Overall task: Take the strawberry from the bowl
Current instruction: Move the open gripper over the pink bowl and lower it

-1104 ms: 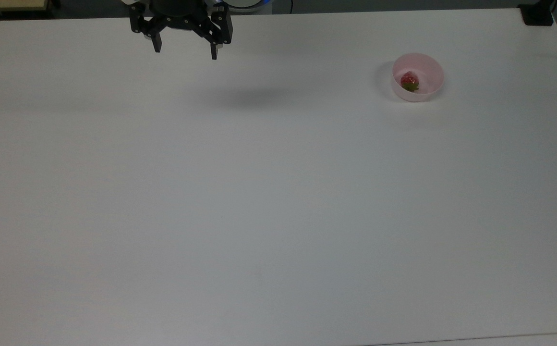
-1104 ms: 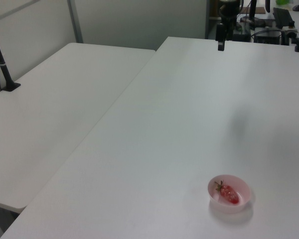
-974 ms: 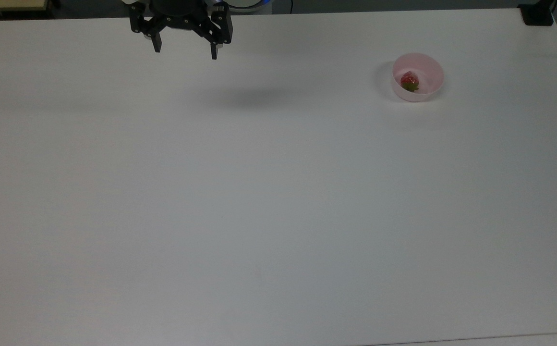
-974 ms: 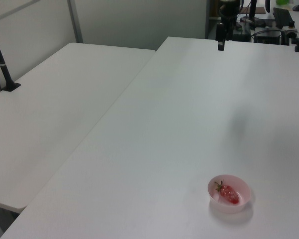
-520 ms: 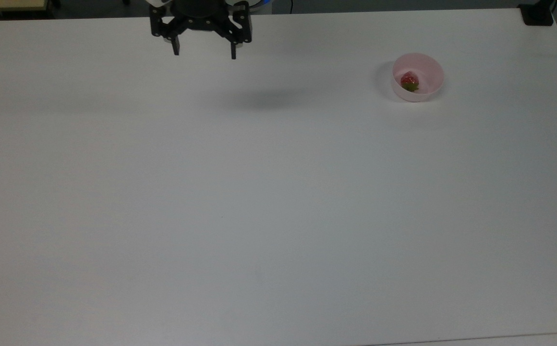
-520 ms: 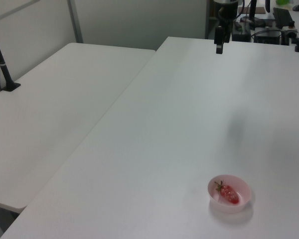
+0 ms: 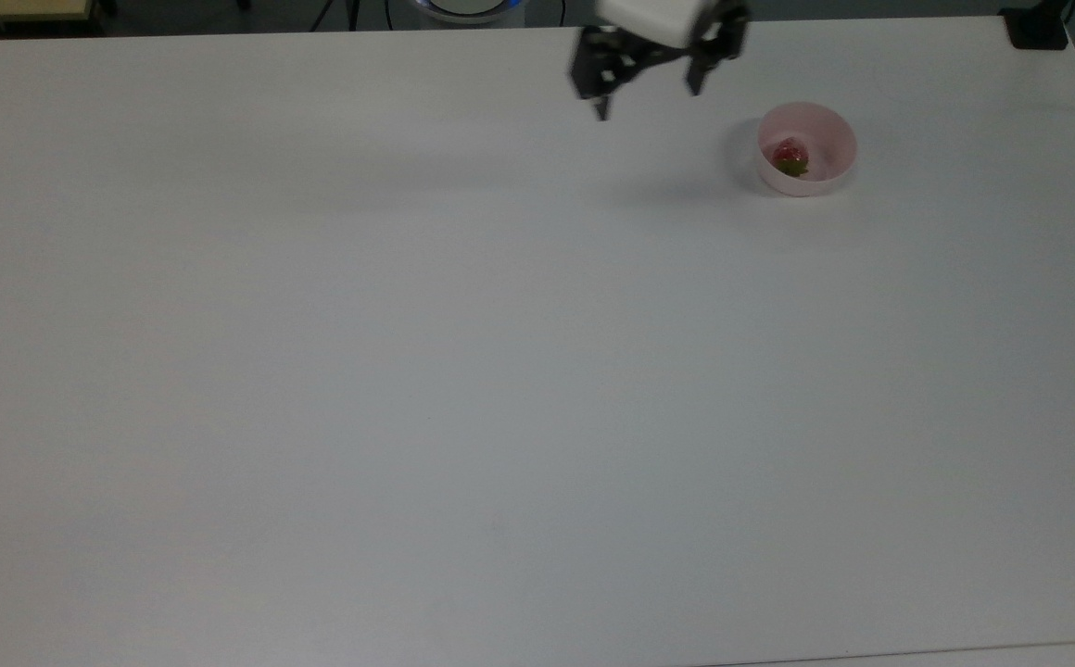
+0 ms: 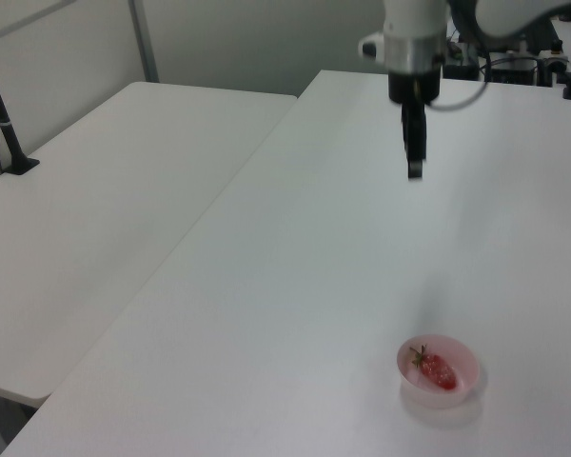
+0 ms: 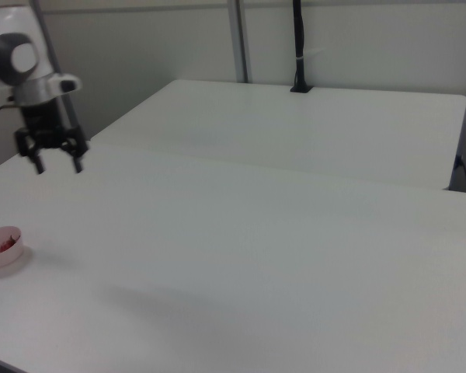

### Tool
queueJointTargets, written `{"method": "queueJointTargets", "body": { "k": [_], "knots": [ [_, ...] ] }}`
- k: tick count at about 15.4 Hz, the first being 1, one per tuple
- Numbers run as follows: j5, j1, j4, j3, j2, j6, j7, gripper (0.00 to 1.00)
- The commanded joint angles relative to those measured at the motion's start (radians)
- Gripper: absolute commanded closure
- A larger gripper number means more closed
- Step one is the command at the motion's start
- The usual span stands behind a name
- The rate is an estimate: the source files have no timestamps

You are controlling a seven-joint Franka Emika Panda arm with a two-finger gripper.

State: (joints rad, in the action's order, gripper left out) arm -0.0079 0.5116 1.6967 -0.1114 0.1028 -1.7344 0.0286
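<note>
- The small red toy strawberry [image 7: 789, 156] with a green leafy cap lies inside the small round pale pink translucent plastic bowl [image 7: 831, 137], toward the top view's left side of the bowl floor.
- In the left view the strawberry [image 8: 436, 368] lies on its side in the bowl [image 8: 464, 355], its green cap pointing to the left view's left.
- The bowl stands on the broad white table [image 7: 463, 389], near its far edge and toward the top view's right; in the right view the bowl [image 9: 3, 247] sits at the right view's left edge.
- The black two-finger gripper [image 7: 647, 103] hangs above the table with its fingers spread wide and nothing between them, fingertips pointing down.
- In the top view the gripper is to the left of the bowl, near it but apart, and a soft shadow lies on the table below it.
- In the right view the gripper [image 9: 57, 166] hangs from a white wrist, above and beyond the bowl.
- In the left view the gripper [image 8: 415, 169] is seen edge-on, well up the table from the bowl.
- A second white table [image 8: 105, 190] adjoins the first along the left view's left.
- A black post [image 9: 298, 47] stands at the far side of that second table in the right view.
</note>
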Motion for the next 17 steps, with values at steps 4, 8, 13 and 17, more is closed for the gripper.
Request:
{"method": "queueJointTargets", "body": {
  "k": [4, 8, 13, 17],
  "knots": [
    [0.022, 0.226, 0.041, 0.009, 0.087, -0.031, 0.149, 0.0],
    [0.014, 0.246, 0.041, 0.076, 0.192, -0.151, 0.24, 0.12],
    [-0.009, 0.252, 0.037, 0.122, 0.279, -0.254, 0.307, 0.22],
    [-0.023, 0.254, 0.037, 0.125, 0.302, -0.258, 0.321, 0.22]
  ]
}}
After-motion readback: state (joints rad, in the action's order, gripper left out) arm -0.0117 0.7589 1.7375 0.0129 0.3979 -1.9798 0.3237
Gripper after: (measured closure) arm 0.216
